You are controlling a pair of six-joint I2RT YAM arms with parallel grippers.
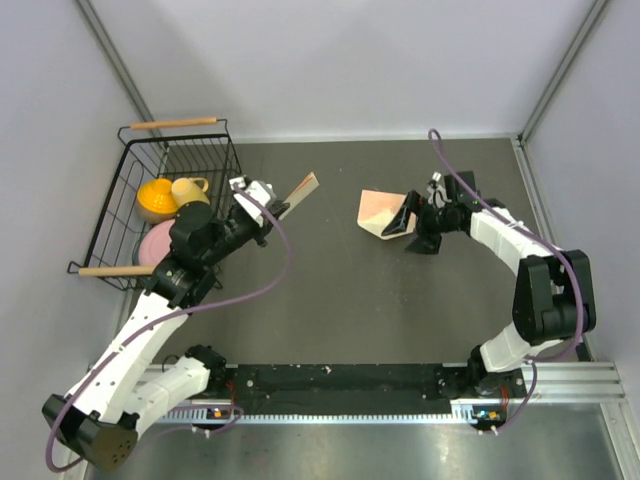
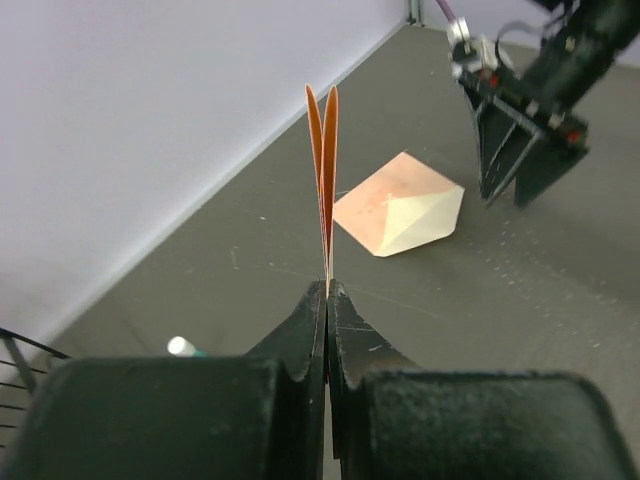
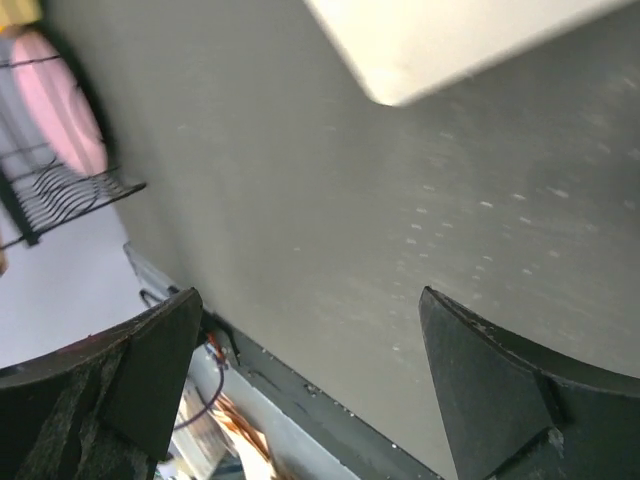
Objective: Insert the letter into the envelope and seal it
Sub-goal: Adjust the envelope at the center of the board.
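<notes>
The peach envelope [image 1: 383, 212] lies flat on the dark table right of centre, its pale flap side up; the left wrist view shows the envelope [image 2: 398, 205] ahead. My left gripper [image 1: 272, 207] is shut on the letter [image 1: 303, 187], a folded orange-peach sheet held up off the table. In the left wrist view the letter [image 2: 324, 170] stands edge-on out of the closed left gripper [image 2: 328, 292]. My right gripper [image 1: 415, 228] stands open just right of the envelope, with nothing between its fingers. In the right wrist view the right gripper [image 3: 308, 300] is over bare table, a pale envelope corner [image 3: 440, 40] above it.
A black wire basket [image 1: 128, 170] with wooden handles stands at the far left, holding a yellow bowl [image 1: 157, 197], a cream cup [image 1: 189, 187] and a pink plate [image 1: 155, 240]. A white-and-green glue stick [image 2: 183, 347] lies on the table below my left gripper. Grey walls enclose the table.
</notes>
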